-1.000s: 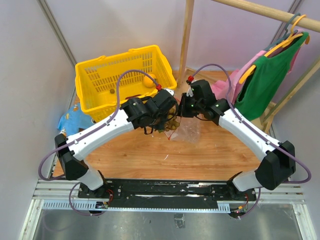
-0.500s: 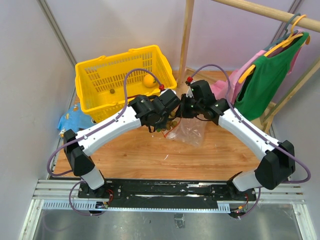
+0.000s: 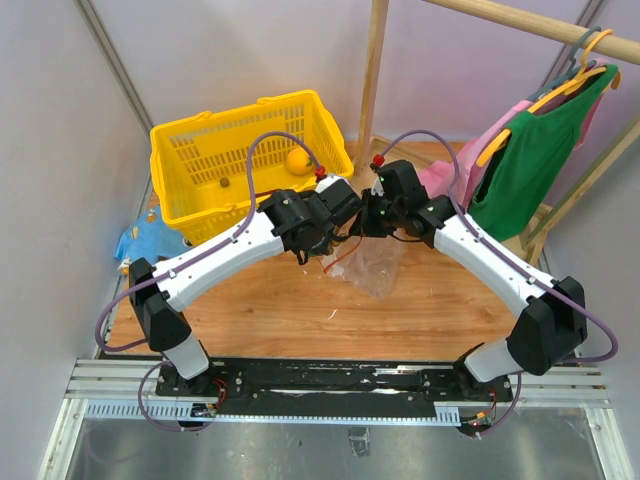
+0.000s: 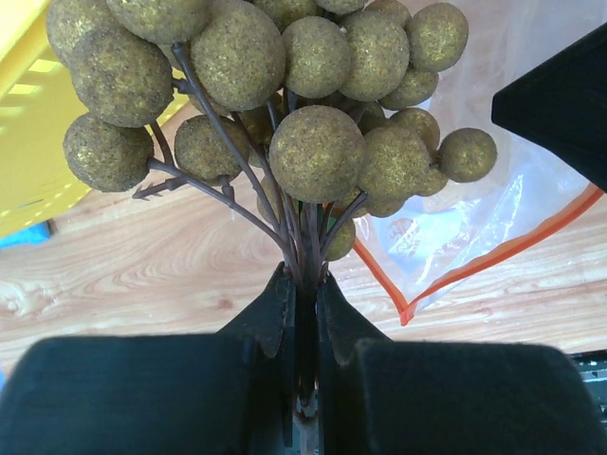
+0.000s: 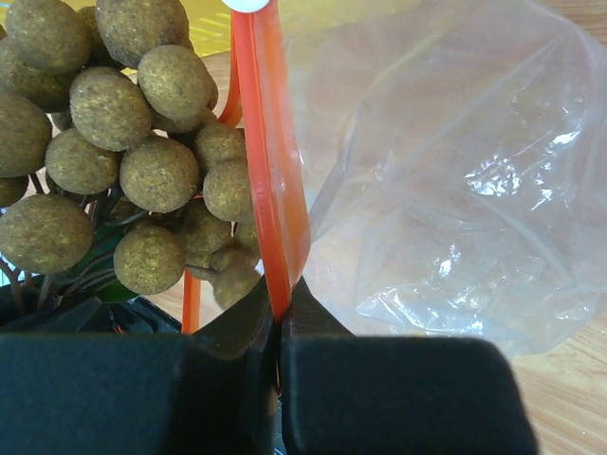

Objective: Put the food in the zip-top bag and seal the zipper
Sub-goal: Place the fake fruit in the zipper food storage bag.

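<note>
My left gripper [image 4: 303, 284] is shut on the stems of the olive-brown grape bunch [image 4: 313, 142] and holds it at the mouth of the zip-top bag [image 4: 493, 199]. My right gripper [image 5: 281, 308] is shut on the bag's red-orange zipper strip [image 5: 270, 180], lifting that edge; the white slider tab [image 5: 248, 4] shows at the top. The clear bag [image 5: 446, 180] hangs to the right, and the grapes [image 5: 142, 161] sit beside the strip. In the top view both grippers [image 3: 340, 215] [image 3: 372, 215] meet over the bag [image 3: 370, 265]. A yellow-orange round fruit [image 3: 297, 161] lies in the basket.
The yellow basket [image 3: 190, 150] stands at the back left with a small dark piece [image 3: 224, 183] inside. A blue packet [image 3: 145, 240] lies at the table's left edge. A wooden rack post [image 3: 372, 80] and hanging green and pink clothes [image 3: 530, 150] stand at the back right.
My left gripper has moved the grape bunch only slightly at the bag's mouth. The bag has shifted slightly under my right gripper.
</note>
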### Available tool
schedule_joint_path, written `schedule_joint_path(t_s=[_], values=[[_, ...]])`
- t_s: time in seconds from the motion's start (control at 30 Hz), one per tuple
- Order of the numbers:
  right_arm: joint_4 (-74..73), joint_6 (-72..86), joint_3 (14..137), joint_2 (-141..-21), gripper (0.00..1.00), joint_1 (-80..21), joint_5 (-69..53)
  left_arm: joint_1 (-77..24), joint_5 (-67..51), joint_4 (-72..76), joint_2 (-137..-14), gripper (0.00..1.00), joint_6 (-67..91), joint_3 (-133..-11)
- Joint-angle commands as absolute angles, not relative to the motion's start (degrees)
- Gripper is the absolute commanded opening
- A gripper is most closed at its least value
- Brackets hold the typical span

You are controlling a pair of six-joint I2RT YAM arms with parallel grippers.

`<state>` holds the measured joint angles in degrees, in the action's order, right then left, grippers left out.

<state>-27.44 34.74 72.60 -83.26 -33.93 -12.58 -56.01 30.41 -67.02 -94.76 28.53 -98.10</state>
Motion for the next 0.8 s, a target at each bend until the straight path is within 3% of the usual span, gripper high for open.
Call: schedule_joint_path(t_s=[0.0,0.27,0.77], values=[[-26.73,35.72,74.23,-83.42,0.01,-33.38,-14.03,-55.77,29.79,-64.88,-93.66,0.0,27.98,-99.18],[-25.78,38.97,73.22,-82.3,0.01,-33.39,-11.99,-59.34,20.92,-58.98,-93.47,0.0,24.24,-98.81],[-17.64,38.35,68.91,-78.93,0.01,-31.96,-17.55,-59.21,21.94,-61.66,-95.79,0.0,25.6,-96.74]])
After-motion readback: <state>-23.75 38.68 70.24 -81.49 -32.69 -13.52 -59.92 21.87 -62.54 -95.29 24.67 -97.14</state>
